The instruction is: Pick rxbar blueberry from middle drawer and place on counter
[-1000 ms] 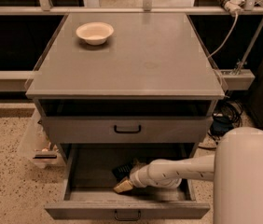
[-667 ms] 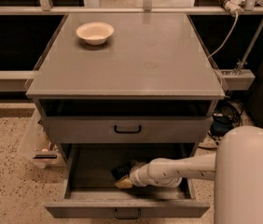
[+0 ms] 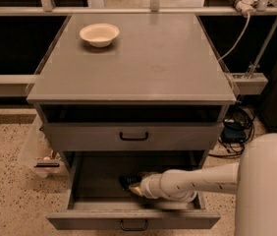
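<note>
the gripper (image 3: pixel 134 190) is down inside the open middle drawer (image 3: pixel 79 219), near the centre of its floor, at the end of a white arm (image 3: pixel 197 182) that reaches in from the right over the drawer's right side. its tan tip points left and touches, or nearly touches, the rxbar blueberry (image 3: pixel 125 182), a small dark bar lying flat on the drawer floor just to the upper left of the tip; part of the bar is hidden behind the gripper, and i cannot tell whether the gripper is clamped on it or released. the closed drawer front (image 3: pixel 178 136) with its black handle (image 3: pixel 133 136) hangs directly above the opening. over that lies the counter (image 3: pixel 148 63), with a cream bowl (image 3: pixel 99 34) near its back left corner. the robot's white body (image 3: pixel 268 191) fills the lower right. black cables (image 3: pixel 236 127) lie on the speckled floor (image 3: pixel 6 181) to the right of the cabinet.
</note>
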Robot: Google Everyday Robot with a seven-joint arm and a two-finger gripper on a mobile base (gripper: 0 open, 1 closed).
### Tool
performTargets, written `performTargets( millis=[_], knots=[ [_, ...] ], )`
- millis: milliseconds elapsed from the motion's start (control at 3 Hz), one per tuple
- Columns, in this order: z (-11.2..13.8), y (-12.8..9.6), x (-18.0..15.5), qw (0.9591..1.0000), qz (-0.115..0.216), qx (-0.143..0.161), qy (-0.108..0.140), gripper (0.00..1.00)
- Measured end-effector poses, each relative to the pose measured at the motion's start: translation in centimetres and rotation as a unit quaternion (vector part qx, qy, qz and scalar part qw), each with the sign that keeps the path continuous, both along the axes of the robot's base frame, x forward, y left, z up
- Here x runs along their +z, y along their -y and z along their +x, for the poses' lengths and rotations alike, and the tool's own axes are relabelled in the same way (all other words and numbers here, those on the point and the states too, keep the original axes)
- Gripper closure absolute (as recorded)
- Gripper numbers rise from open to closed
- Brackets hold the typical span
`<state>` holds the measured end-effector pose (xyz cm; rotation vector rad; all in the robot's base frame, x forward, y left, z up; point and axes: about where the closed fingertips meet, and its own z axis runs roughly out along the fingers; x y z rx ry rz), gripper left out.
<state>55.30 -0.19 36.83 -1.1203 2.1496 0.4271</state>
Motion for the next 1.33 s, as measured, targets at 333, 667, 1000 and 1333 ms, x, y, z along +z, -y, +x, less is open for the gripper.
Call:
performTargets(
  millis=[333,667,1000,1333],
  knots=[
    [-0.1,0.0,-0.1,1.0,-0.002,-0.002,0.003,1.0],
    [-0.4,0.3,1.7,0.9999,0.008,-0.007,0.0,1.0],
    [-0.9,3.0,4.9,0.9978,-0.007,-0.066,-0.006,1.0],
    [-2.5,5.2,9.4,0.99,-0.021,-0.139,0.005,1.0]
  ],
)
